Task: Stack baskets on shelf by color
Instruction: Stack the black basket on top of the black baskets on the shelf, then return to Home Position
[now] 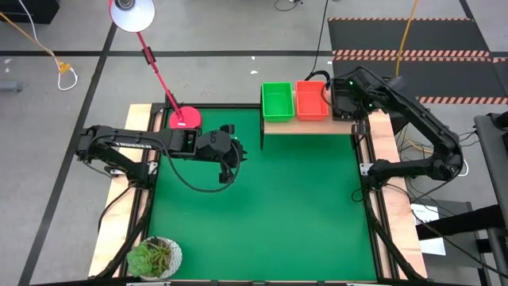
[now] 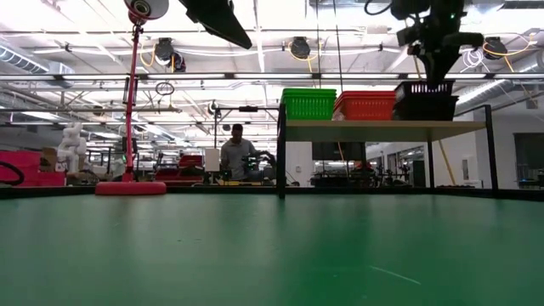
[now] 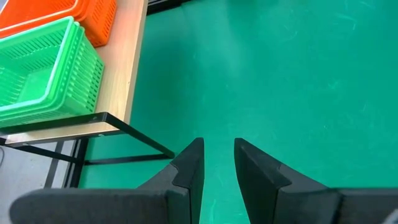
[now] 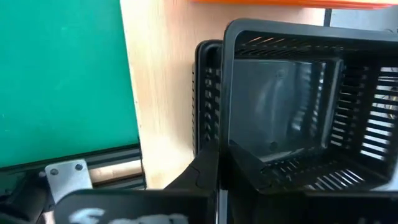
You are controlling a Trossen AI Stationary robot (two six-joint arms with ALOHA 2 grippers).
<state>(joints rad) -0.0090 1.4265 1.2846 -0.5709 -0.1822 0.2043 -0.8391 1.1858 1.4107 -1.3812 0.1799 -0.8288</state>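
The light-wood shelf point(image 1: 317, 125) stands at the table's far edge. On it, from left to right, are a green basket stack point(image 1: 277, 102), an orange-red stack point(image 1: 311, 100) and black baskets point(image 2: 425, 100). My right gripper point(image 1: 343, 95) is above the black ones, shut on the upper black basket point(image 4: 292, 93). That basket sits over a lower black basket point(image 4: 205, 99) and a little askew to it. My left gripper point(image 1: 229, 171) hangs over the green table, to the near left of the shelf. It is open by a narrow gap point(image 3: 219, 149) and empty. My right gripper pinches a wall of the upper black basket near a corner point(image 4: 231, 149). One finger point(image 4: 252, 165) is inside the basket and one point(image 4: 208, 165) outside. The fingers come from above, pointing down. The basket sits in the top of the black stack, slightly off the one below.
A red lamp base point(image 1: 184, 118) with its slanting stem stands at the far left, next to the shelf. A potted plant point(image 1: 155, 258) sits at the near left corner. A person point(image 2: 236, 153) is in the room far behind the table.
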